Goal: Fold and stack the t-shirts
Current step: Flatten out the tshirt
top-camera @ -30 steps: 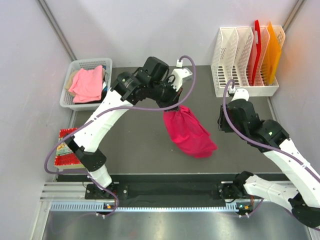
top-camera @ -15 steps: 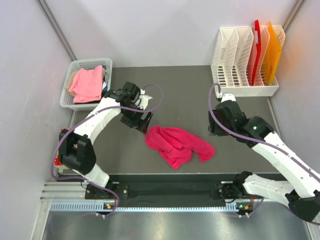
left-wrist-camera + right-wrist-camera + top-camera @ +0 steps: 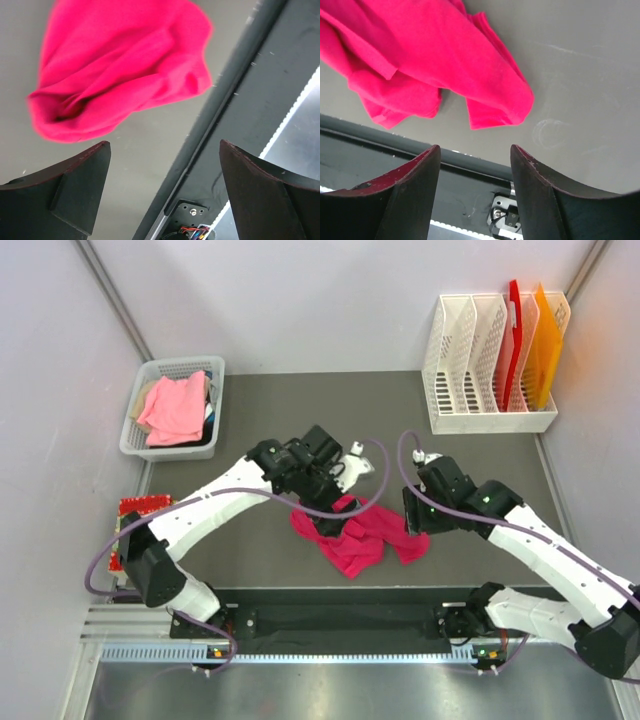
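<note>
While the magenta t-shirt [image 3: 357, 537] lies crumpled in a loose heap on the dark table [image 3: 250, 535], near its front edge, both arms reach in over it from either side. The left gripper [image 3: 338, 496] hangs over the heap's far left edge. Its wrist view shows the fingers [image 3: 65, 200] spread wide with nothing between them and the cloth lying beyond the tips, not touching them. The right gripper [image 3: 412, 516] sits just beside the heap's right end. Its fingers [image 3: 395, 200] are also spread and empty, with a folded corner of the shirt on the table beyond them. A salmon t-shirt [image 3: 175, 408] is bundled in the white basket [image 3: 134, 415] at the far left corner, well apart from the arms. A white rack [image 3: 470, 350] holding red and orange boards stands at the far right
</note>
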Controlling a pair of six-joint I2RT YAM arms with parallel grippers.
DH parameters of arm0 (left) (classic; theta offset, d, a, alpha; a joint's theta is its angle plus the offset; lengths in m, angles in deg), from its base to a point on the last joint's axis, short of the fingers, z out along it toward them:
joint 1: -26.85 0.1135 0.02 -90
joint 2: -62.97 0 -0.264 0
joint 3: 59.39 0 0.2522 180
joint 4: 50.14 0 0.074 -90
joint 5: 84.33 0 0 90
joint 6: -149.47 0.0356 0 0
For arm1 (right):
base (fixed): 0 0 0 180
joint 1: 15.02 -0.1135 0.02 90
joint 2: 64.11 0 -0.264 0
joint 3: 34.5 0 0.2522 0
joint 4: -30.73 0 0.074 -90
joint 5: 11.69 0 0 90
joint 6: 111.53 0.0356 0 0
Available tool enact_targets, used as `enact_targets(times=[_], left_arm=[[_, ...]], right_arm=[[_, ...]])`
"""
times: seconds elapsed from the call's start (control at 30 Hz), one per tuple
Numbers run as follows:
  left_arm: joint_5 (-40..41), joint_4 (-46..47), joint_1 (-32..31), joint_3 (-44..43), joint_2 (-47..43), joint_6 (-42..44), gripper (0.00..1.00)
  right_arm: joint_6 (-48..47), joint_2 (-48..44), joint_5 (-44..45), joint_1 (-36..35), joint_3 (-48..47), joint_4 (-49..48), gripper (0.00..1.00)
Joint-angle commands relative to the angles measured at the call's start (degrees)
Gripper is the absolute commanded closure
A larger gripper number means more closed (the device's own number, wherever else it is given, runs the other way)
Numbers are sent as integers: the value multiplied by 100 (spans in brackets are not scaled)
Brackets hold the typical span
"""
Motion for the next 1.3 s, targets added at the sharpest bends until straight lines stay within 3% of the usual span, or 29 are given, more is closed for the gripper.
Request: enact_targets(times=[0.0, 0.07, 0.37, 0.7, 1.2, 1.23, 1.27], left_arm=[[329, 277, -514, 17, 9, -49, 7], [497, 444, -884, 34, 97, -207, 9], [909, 1358, -1323, 412, 589, -1094, 12], [1069, 1675, -1886, 254, 1591, -1350, 27], [1622, 2052, -1790, 175, 2515, -1043, 27], [1623, 2071, -1773, 201, 2550, -1016, 30], [1814, 2097, -1755, 210, 2602, -998, 54]], right_arm=[[74, 253, 364, 219, -61, -126, 41], [57, 385, 601, 647, -166, 32, 42], [4, -115, 777, 2363, -562, -11, 44], [-31, -361, 672, 2655, -518, 76, 43], [-128, -721, 224, 2690, -588, 156, 44], [-137, -730, 215, 2681, -579, 164, 45], [-137, -756, 198, 2690, -562, 164, 45]])
